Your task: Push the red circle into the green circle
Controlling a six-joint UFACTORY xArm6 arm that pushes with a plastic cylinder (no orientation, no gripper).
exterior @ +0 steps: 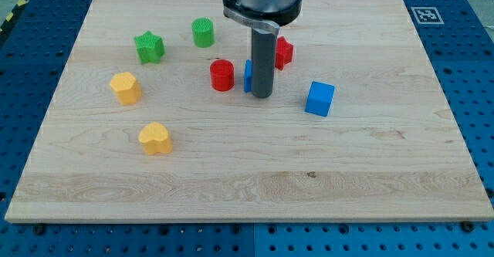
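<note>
The red circle stands on the wooden board, left of my rod. The green circle stands above and slightly left of it, a short gap apart. My tip rests on the board to the right of the red circle. A blue block sits between the rod and the red circle, mostly hidden by the rod. The tip is apart from the red circle.
A green star lies at the upper left. A red block peeks out right of the rod. A blue cube sits to the right. Two yellow blocks lie at left, one above the other. The board's edge runs along the bottom.
</note>
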